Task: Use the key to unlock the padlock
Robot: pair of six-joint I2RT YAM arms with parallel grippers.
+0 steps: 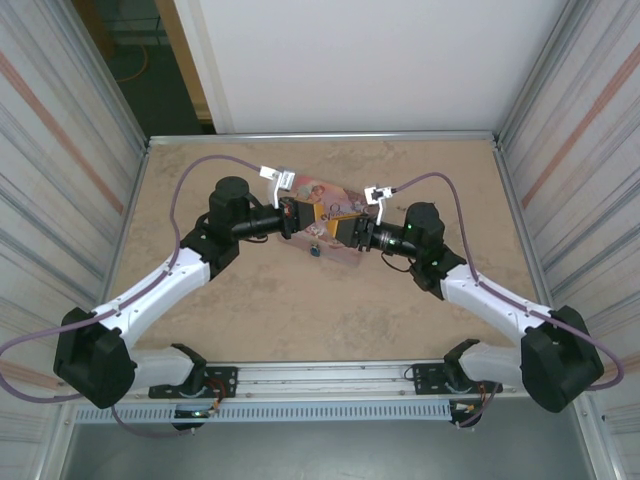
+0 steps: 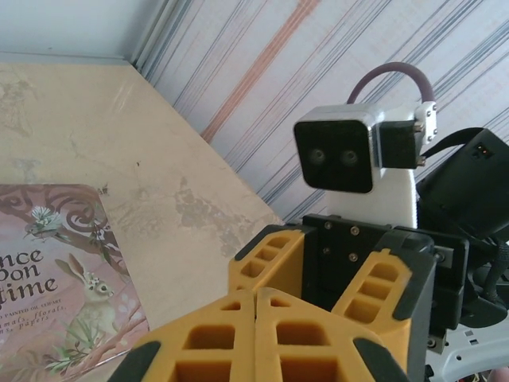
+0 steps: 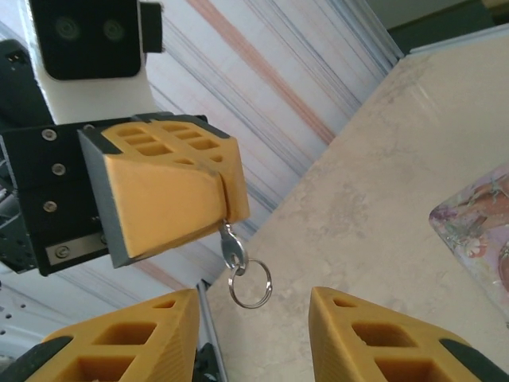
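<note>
You had the left gripper (image 3: 223, 199) pinched shut on the key (image 3: 233, 248), its ring (image 3: 251, 285) dangling free. The right gripper (image 3: 254, 322) faced it with fingers apart, holding nothing. The padlock (image 1: 314, 250) lay untouched at the near edge of the pink tin (image 1: 318, 190). This looked like a key regrip, not insertion. Next you needed a hold that left the blade exposed, with the padlock steadied.

Left gripper (image 3: 222, 191), key (image 3: 232, 247) dangling, blocks your right gripper (image 3: 254, 330) head-on above the pink tin (image 3: 477, 231); tabletop (image 1: 260, 310) around them lies open.
</note>
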